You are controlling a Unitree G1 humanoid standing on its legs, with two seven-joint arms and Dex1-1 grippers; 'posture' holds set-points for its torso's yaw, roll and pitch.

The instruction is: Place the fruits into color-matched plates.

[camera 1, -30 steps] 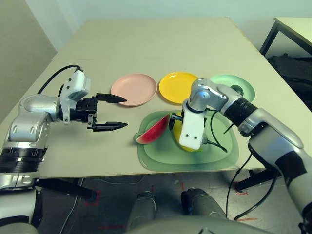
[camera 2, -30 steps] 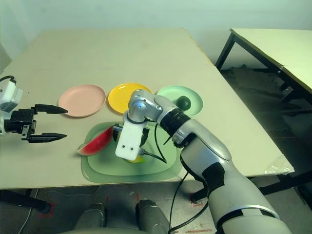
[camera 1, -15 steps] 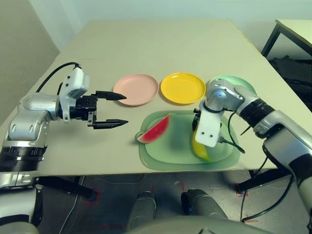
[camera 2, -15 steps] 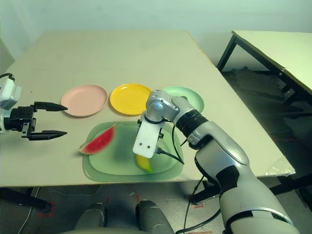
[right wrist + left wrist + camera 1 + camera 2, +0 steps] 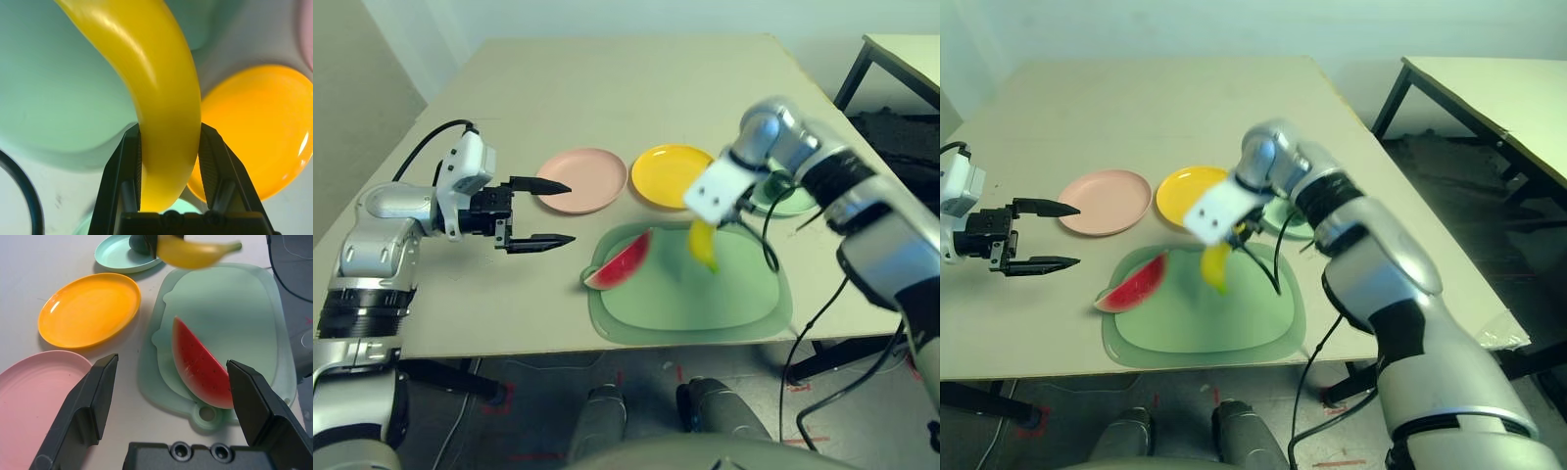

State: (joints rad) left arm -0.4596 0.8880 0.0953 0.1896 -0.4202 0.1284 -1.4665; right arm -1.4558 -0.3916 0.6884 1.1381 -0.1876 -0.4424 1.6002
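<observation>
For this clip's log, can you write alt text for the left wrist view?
A watermelon wedge lies on a pale green mat between the left gripper's open fingers. Beyond it a banana hangs above the mat, near yellow, pink and green plates.

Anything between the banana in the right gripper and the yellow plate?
Nothing visible. The right gripper holds the banana in the air above the green mat, right beside the yellow plate, which lies bare. The watermelon wedge lies off to the side on the mat.
</observation>
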